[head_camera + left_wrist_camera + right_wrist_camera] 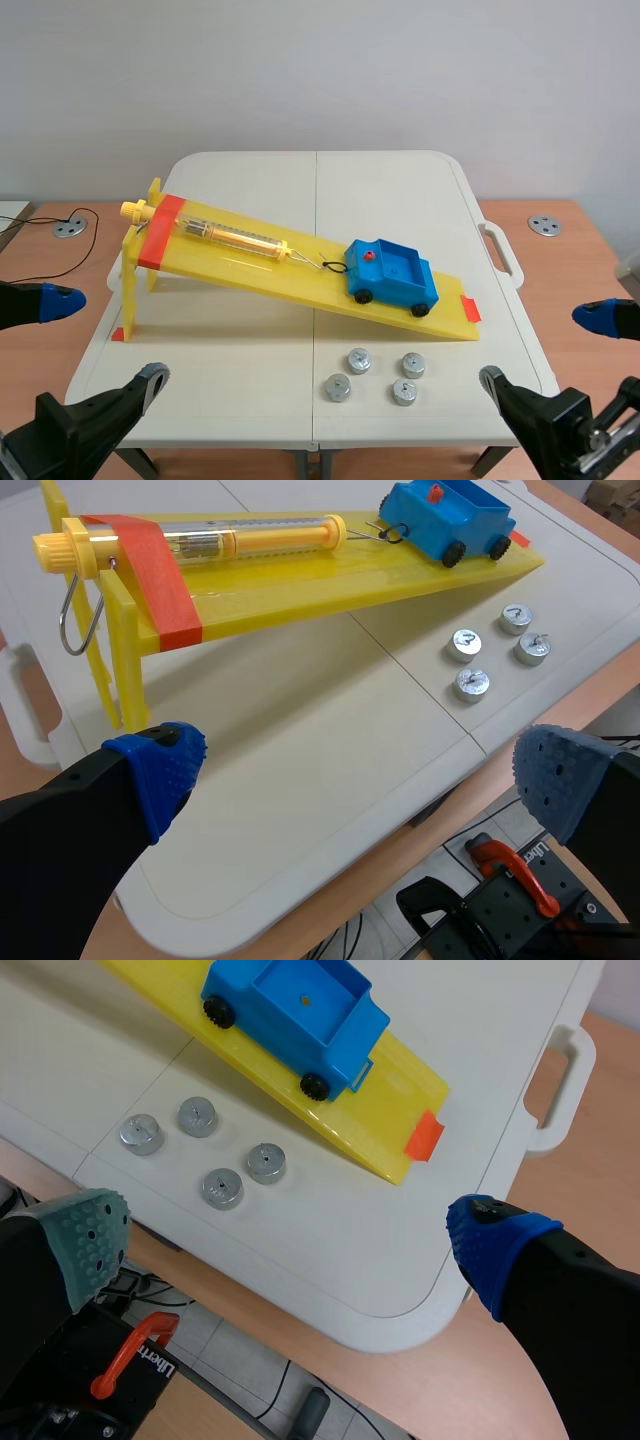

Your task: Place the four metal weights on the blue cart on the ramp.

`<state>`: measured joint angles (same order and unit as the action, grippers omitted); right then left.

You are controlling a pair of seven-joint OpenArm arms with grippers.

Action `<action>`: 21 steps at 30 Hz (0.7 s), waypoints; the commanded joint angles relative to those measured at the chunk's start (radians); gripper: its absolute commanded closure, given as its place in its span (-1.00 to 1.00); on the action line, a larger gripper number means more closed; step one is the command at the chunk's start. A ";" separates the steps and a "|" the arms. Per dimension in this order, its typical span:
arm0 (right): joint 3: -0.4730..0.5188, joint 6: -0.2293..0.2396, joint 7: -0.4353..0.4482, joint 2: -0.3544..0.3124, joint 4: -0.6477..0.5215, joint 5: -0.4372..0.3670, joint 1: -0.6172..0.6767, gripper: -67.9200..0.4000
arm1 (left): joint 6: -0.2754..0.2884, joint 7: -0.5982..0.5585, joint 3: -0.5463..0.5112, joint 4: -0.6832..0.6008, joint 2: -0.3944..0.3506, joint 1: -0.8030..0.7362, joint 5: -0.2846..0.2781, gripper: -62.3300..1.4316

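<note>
I have the left gripper [360, 780] wide open, its blue dotted pads [160, 775] far apart, holding nothing, hanging over the near left corner of the white folding table [250, 390]. The right gripper [290, 1240] is open as well and grips nothing, with one grey-green pad and one blue pad spread over the table's near right edge.

The yellow ramp [260, 265] stands across the middle of the table, its raised end on my left and its low end touching the tabletop on my right. The blue cart [392, 272] sits on the lower part of the ramp, its black wheels on the yellow surface and its open bed facing up. A red knob [368, 257] stands at the cart's uphill end, where a black hook links it to a clear spring scale [235, 238]. The scale lies along the ramp and runs under an orange-red band at the top.

All four metal weights rest on the tabletop, just in front of the ramp's low end and well apart from both grippers. They form a loose square: the far-left weight [359, 360], the far-right weight [413, 365], the near-left weight [338, 388] and the near-right weight [405, 392]. None touches another or the cart
</note>
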<state>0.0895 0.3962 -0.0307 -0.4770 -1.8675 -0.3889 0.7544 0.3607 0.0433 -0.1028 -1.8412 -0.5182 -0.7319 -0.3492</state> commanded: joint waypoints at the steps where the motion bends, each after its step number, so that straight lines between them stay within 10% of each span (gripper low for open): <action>1: 0.029 -0.029 0.116 -0.046 -0.055 -0.044 -0.006 -0.95 | 0.009 -0.155 -0.016 -0.076 -0.009 -0.013 -0.081 -1.00; 21: 0.029 -0.028 0.106 -0.046 -0.055 -0.036 -0.037 -0.95 | 0.009 -0.148 -0.016 -0.076 -0.009 -0.013 -0.081 -1.00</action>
<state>0.0895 0.3962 -0.0307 -0.4770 -1.8675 -0.3889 0.7536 0.3607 0.0437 -0.1028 -1.8412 -0.5182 -0.7319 -0.3492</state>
